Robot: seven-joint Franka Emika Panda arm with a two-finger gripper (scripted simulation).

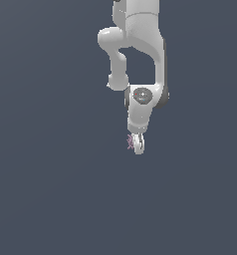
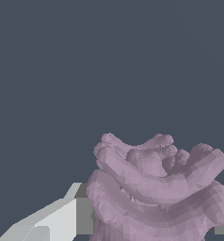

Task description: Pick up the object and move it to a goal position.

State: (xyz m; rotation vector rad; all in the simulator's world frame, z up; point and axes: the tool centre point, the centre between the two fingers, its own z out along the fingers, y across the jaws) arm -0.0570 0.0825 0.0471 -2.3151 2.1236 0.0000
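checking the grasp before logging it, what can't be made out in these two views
- Wrist view: the purple object fills the foreground, hides the fingertips and is cut off by the frame edge.
- Exterior view: the object is tiny beside the gripper; jaw contact is unreadable.
- No goal marker shows in either view.

arm (image 1: pixel 140 50): enters from the top of the exterior view, right of centre, reaching downward. gripper (image 1: pixel 137 143): at the arm's lower end, near the middle of the scene. object (image 1: pixel 130 141): at the gripper's tip, jutting toward the exterior view's left; in the wrist view, object (image 2: pixel 156 193) sits between the fingers (image 2: pixel 48 221), touching them.
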